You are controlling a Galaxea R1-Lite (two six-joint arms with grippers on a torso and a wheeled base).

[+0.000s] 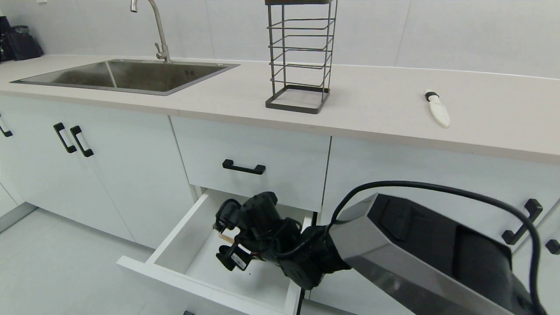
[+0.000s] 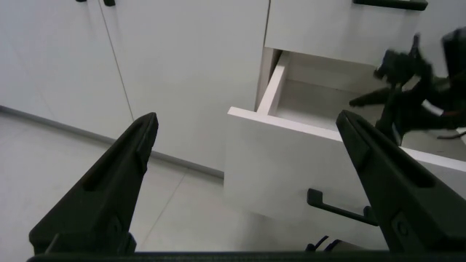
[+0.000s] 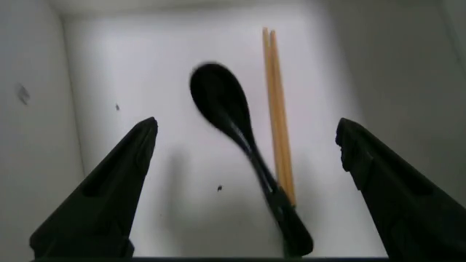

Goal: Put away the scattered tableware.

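I'm seeing the right tool (image 1: 223,239) hanging spread inside the open drawer (image 1: 175,238), over the black spoon (image 3: 226,102) and chopsticks (image 3: 277,109) lying side by side. The left tool (image 2: 247,124) is hovering spread outside the drawer front. A white knife (image 1: 437,109) is lying near the surface's (image 1: 376,100) right edge.

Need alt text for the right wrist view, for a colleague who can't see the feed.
A black spoon and a pair of wooden chopsticks are side by side in the white drawer, the spoon's handle angling across one end of the chopsticks. The right hand is above them, open and holding nothing.
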